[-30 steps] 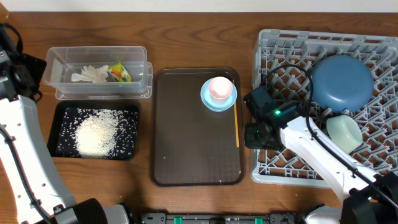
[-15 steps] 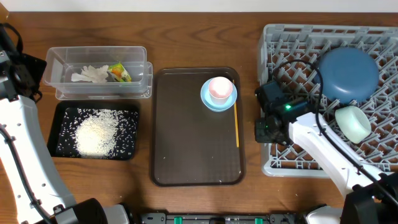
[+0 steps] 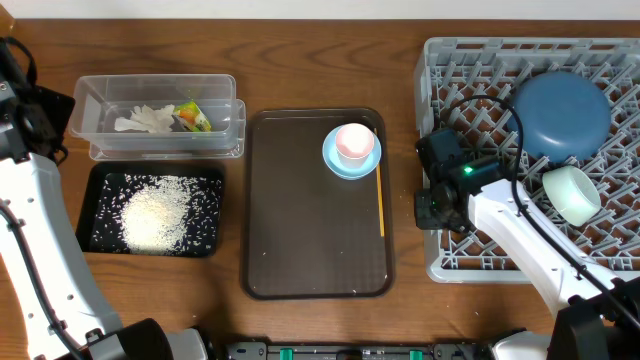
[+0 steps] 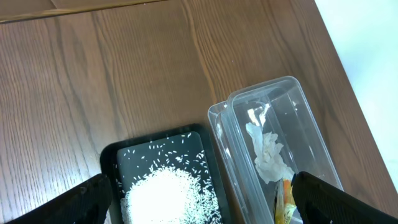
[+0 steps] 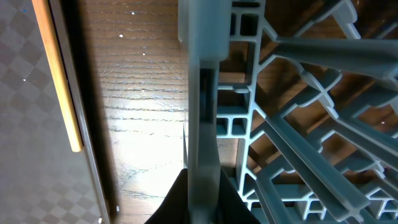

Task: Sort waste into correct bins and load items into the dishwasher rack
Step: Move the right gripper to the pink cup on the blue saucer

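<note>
The dishwasher rack is set square to the tabletop edge, its left wall pinched by the right tool; the left tool is spread wide.

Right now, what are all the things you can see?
Clear tub: one, see-through, back left.
Tissue: one, white, in tub.
Wrapper: one, yellow-green, in tub.
Black tray: one, black, front left.
Rice grains: many, white, in black tray.
Brown tray: one, brown, middle.
Dish: one, light blue, on brown tray.
Cup: one, pink, on dish.
Stick: one, yellowish, brown tray's right edge.
Rack: one, grey, right.
Plate: one, dark blue, in rack.
Bowl: one, mint-white, in rack.
Left gripper: one, black, open, far left.
Right gripper: one, black, shut on rack's left wall.
</note>
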Tool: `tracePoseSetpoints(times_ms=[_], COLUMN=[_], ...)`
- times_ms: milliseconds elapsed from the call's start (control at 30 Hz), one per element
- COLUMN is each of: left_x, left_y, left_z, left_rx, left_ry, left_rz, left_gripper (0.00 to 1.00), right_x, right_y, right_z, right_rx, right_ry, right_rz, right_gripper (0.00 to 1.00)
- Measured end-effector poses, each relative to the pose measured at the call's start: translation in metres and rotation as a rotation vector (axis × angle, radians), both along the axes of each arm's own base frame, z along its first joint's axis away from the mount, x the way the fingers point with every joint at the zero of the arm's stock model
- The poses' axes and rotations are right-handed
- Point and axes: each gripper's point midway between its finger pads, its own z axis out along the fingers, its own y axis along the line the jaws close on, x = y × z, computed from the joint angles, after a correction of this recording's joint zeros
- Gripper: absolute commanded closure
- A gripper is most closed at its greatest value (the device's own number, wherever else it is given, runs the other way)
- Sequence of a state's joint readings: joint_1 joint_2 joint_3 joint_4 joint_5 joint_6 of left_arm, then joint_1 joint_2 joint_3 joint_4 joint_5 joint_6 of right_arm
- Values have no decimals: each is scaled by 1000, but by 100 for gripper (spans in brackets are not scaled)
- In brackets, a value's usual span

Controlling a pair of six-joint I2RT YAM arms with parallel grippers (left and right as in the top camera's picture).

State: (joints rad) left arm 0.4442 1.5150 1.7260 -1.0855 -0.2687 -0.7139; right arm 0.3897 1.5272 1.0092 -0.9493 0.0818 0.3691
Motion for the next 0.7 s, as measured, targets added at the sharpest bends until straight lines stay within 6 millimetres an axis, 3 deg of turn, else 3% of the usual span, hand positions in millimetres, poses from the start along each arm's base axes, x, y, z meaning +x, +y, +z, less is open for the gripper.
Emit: tracePoseSetpoints(times_ms=[100, 200, 400, 433, 467, 500, 600, 700], left_x=[0, 0, 0, 0, 0, 0, 0, 0], left_y=[0, 0, 0, 0, 0, 0, 0, 0], left_z=[0, 0, 0, 0, 0, 0, 0, 0], left_rx=[0, 0, 0, 0, 0, 0, 0, 0], left_ry=[0, 0, 0, 0, 0, 0, 0, 0], left_rz=[0, 0, 0, 0, 0, 0, 0, 0], left_gripper=[5, 5, 5, 5, 5, 5, 5, 5], right_x=[-1, -3, 11, 16, 21, 28, 44, 56], right_y=[-1, -2, 5, 10, 15, 24, 58, 94], right_z=[2, 10, 58, 71, 81, 96, 133, 165], right_rx=[-8, -16, 7, 33, 63, 114, 307, 489], right_ry=[8, 26, -28, -55, -83, -122, -231, -330], right_rz=[35, 48, 52, 54, 54, 61, 118, 201], right_gripper=[77, 76, 70, 62, 31, 17, 14, 3])
